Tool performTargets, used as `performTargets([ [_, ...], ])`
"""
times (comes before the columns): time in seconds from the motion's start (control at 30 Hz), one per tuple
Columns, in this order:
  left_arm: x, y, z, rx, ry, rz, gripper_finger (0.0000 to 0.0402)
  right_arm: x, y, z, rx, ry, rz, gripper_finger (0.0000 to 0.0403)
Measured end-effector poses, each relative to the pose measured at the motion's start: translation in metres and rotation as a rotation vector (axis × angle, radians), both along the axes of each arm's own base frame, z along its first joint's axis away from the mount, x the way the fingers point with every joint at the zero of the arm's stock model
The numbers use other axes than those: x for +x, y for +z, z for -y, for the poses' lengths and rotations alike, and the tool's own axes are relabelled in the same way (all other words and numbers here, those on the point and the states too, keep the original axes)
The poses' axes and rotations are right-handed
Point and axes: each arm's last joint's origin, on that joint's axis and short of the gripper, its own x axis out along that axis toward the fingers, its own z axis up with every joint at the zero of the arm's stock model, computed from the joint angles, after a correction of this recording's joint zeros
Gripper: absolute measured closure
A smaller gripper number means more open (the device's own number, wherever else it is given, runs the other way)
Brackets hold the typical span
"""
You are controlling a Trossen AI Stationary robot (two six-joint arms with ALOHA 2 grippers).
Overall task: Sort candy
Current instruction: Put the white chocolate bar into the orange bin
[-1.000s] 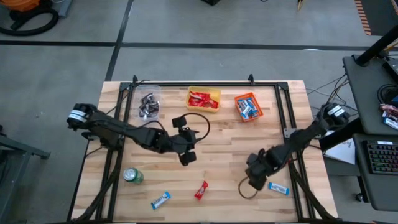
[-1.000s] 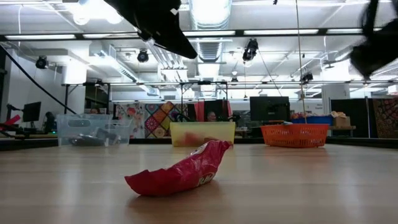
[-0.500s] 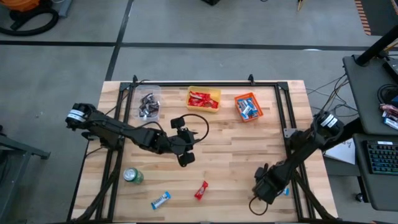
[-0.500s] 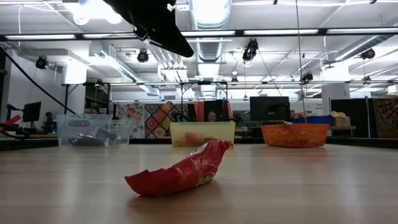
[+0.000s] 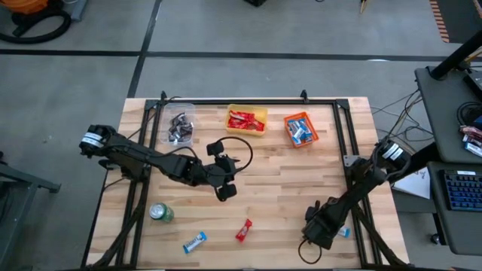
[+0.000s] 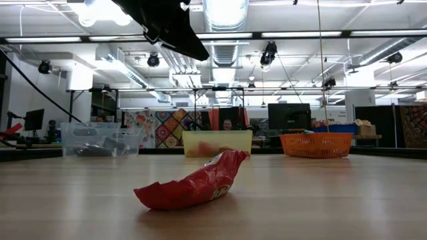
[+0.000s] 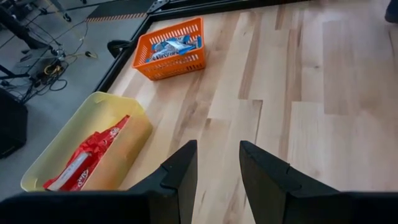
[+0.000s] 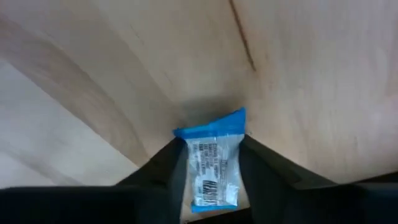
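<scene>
We straddle the blue-and-white wrapped mini bar point(image 8: 212, 163) at five o'clock with our right gripper point(image 8: 210, 168); its spread fingers should close squarely across the wrapper's middle.

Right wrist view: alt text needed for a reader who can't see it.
A light blue-and-white wrapped candy bar lies on the wooden table, sitting between the two dark fingers of the right gripper, which is down at the tabletop around it. Nothing else is in the picture except a black frame rail along the bottom right edge.
</scene>
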Motion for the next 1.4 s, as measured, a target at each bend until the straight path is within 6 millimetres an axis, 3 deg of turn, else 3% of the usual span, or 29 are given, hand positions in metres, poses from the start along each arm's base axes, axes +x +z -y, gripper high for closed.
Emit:
performTargets([
  [0.17,0.000,0.000,0.000,-0.002,0.001,0.000,0.0299,0.000,0.005,0.002,-0.025,0.006,0.043,0.0343],
  [0.3,0.000,0.000,0.000,-0.002,0.001,0.000,0.0299,-0.001,0.009,0.004,-0.037,0.013,0.081,0.0377],
  [0.6,0.000,0.000,0.000,-0.017,0.010,0.008,0.0299,0.007,0.031,0.014,-0.097,0.027,0.314,0.0387],
  [0.9,0.002,0.002,0.001,-0.030,0.007,0.039,0.0299,0.039,0.061,0.042,-0.303,0.094,0.779,0.0386],
  [1.1,0.002,0.002,0.001,-0.032,0.008,0.043,0.0299,0.061,0.084,0.088,-0.630,0.049,0.960,0.0386],
  [1.4,0.002,0.002,0.001,-0.037,0.011,0.047,0.0299,0.064,0.111,0.190,-0.888,-0.228,0.873,0.0386],
])
